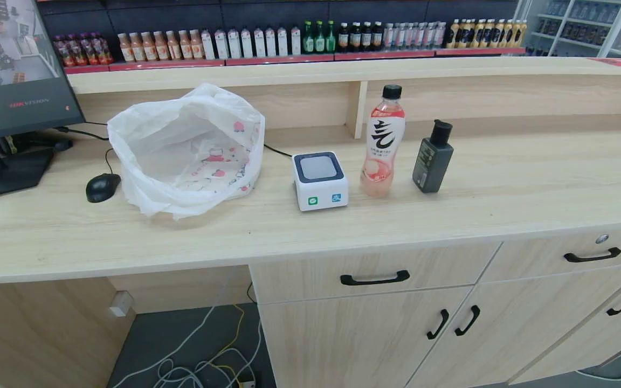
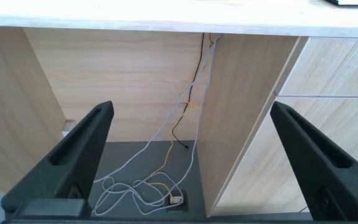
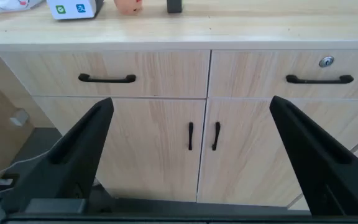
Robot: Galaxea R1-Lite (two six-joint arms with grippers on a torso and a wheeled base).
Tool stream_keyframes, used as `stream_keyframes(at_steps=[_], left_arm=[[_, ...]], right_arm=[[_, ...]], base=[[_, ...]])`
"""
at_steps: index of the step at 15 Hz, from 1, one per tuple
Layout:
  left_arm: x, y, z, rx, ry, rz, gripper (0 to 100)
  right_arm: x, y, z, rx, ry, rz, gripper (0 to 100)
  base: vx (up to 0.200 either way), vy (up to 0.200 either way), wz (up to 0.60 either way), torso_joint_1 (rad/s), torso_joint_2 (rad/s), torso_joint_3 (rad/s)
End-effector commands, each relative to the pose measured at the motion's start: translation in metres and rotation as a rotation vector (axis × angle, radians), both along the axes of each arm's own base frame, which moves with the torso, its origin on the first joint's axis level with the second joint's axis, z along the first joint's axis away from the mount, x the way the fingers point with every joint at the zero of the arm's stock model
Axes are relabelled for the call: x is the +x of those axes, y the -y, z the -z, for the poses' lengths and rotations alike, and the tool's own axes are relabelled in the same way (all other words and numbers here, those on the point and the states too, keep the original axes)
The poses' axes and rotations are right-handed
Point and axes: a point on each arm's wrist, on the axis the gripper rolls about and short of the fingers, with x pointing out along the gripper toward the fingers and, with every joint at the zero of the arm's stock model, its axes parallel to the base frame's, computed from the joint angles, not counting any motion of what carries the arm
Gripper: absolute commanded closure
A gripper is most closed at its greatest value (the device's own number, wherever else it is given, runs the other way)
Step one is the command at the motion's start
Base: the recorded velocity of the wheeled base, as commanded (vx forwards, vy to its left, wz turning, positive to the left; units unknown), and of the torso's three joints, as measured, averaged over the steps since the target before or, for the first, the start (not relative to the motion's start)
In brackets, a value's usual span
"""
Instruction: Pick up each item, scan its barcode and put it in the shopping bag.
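Note:
On the wooden counter (image 1: 289,231) stands a pink drink bottle (image 1: 383,141) with a black cap. To its right is a dark green pump bottle (image 1: 432,157). A white barcode scanner box (image 1: 319,180) sits just left of the pink bottle. Farther left, a white shopping bag (image 1: 186,151) stands with its mouth wide. My left gripper (image 2: 191,155) is open in front of the counter, facing the knee space with cables. My right gripper (image 3: 191,155) is open, held out in front of the counter; the scanner box (image 3: 76,9) and both bottle bases (image 3: 129,5) show above it.
A black mouse (image 1: 102,187) lies left of the bag, and a monitor (image 1: 16,70) stands at the far left. A raised shelf ledge (image 1: 353,75) runs behind the items. Drawers and doors with black handles (image 1: 375,279) sit under the counter. Cables (image 2: 160,180) lie on the floor.

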Motion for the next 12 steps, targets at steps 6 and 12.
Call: stream_keyframes(at_steps=[6,12], left_arm=[[0.0,0.0,0.0,0.0,0.0,0.0,0],[0.0,0.0,0.0,0.0,0.0,0.002,0]], right_arm=[[0.11,-0.009,-0.032,-0.124,-0.164,-0.088,0],[0.167,-0.028,-0.074,-0.143,-0.064,-0.155,0]], base=[[0.0,0.0,0.0,0.0,0.0,0.0],[0.0,0.0,0.0,0.0,0.0,0.0]])
